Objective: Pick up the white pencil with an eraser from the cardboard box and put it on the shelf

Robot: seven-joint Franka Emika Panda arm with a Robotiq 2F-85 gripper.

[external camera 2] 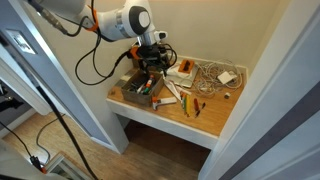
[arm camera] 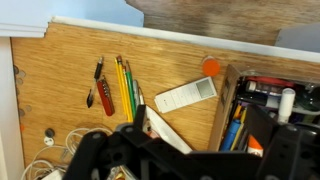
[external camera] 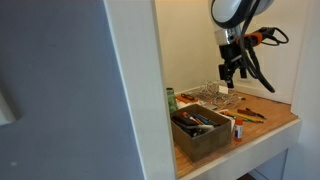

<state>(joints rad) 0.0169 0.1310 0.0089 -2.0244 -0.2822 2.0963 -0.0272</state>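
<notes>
The cardboard box (external camera: pixel 203 141) stands on the wooden shelf (external camera: pixel 272 124) and holds several pens and markers. It shows in both exterior views (external camera 2: pixel 133 99), and its wall is at the right of the wrist view (arm camera: pixel 222 108). My gripper (arm camera: pixel 195 112) is open and empty. It hangs above the shelf beside the box (external camera: pixel 230 74) (external camera 2: pixel 150 66). A long white thing lies on the shelf board below my fingers, outside the box. A thick white pen (arm camera: pixel 287 103) lies in the box.
Yellow and green pencils (arm camera: pixel 123 85), a red tool (arm camera: pixel 105 97), a white flat block (arm camera: pixel 185 95) and an upright tube with an orange cap are on the board. Coiled white cable (external camera 2: pixel 207 72) sits at the back. White walls flank the shelf.
</notes>
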